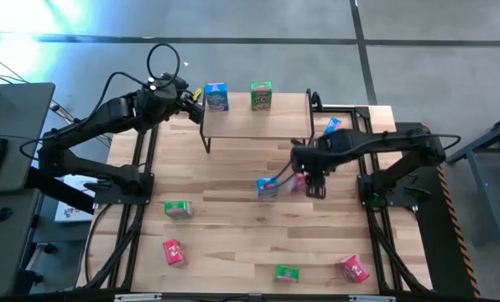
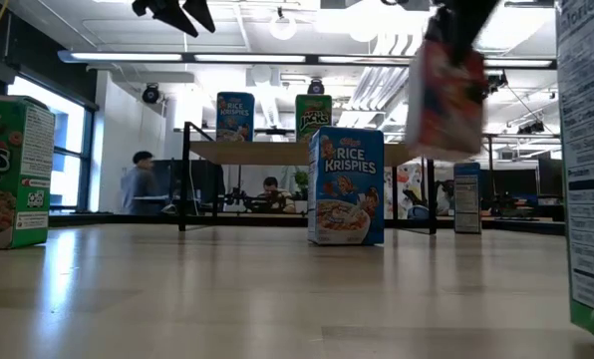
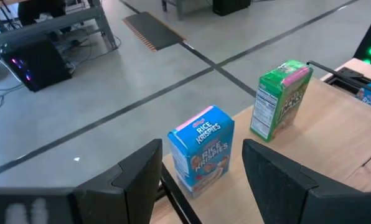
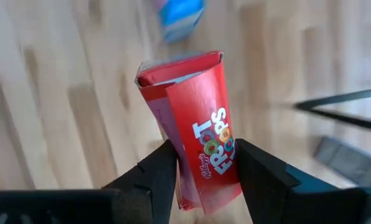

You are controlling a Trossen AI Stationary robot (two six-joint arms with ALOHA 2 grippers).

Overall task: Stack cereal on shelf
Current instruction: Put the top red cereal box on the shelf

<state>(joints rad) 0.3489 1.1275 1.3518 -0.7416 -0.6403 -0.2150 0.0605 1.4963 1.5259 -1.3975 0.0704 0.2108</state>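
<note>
Your right gripper [image 4: 201,171] is clamped on a red Froot Loops box [image 4: 195,124], fingers pressed to its two sides, and in the low view the box [image 2: 445,95] hangs in the air clear of the table [image 1: 233,243]. From above you find that gripper [image 1: 310,180] over the middle of the table, in front of the shelf [image 1: 258,122], with a blue Rice Krispies box [image 1: 268,187] standing upright on the tabletop just beside it. Your left gripper [image 3: 201,171] has its fingers apart and holds nothing; it sits at the shelf's left end, looking at the two boxes already standing on the shelf top: a blue Rice Krispies box [image 3: 202,149] nearer to it and a green box [image 3: 279,99] farther along. On the table you also have a green box [image 1: 178,209] at the left, a red box [image 1: 174,252] nearer the front, another green box [image 1: 286,273] at the front edge, a red box [image 1: 352,268] at the front right, and a blue box [image 1: 332,126] beside the shelf's right end.
</note>
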